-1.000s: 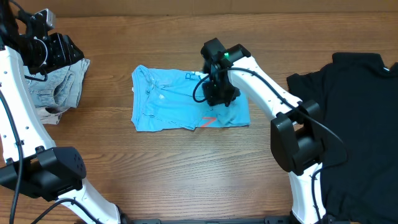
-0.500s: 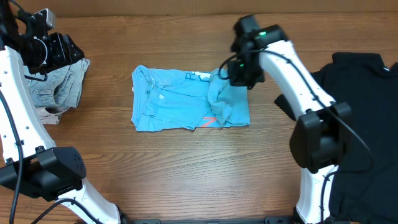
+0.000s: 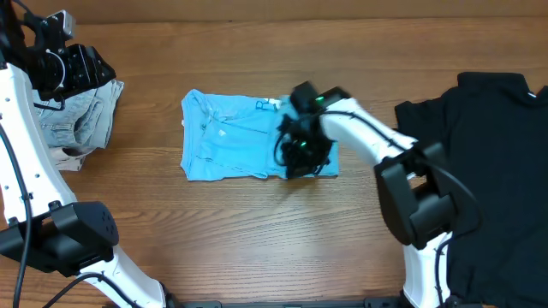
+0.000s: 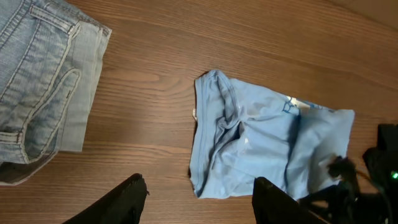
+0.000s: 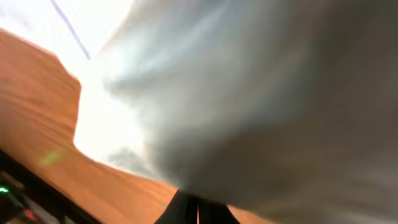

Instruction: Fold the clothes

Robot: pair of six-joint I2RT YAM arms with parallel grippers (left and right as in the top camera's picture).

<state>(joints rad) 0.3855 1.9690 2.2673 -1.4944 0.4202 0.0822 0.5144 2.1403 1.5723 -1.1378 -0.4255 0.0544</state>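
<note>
Whereas half a second ago the right gripper was part open above the partly folded right edge of the shirt (image 3: 227,141), that edge now lies back over it, mid-table, narrower, its red print hidden: one fold looks nearly made. The right arm stretches low, the right gripper (image 3: 301,147) down on the fold; whether the jaws pinch cloth I cannot tell. The left gripper (image 4: 199,186) hangs part open, empty, by the denim (image 4: 37,74).

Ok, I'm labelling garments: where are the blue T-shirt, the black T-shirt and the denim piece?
blue T-shirt (image 3: 227,141), overhead view, its flat left half.
black T-shirt (image 3: 501,145), overhead view, middle of its body.
denim piece (image 4: 37,81), left wrist view, its seamed front.
</note>
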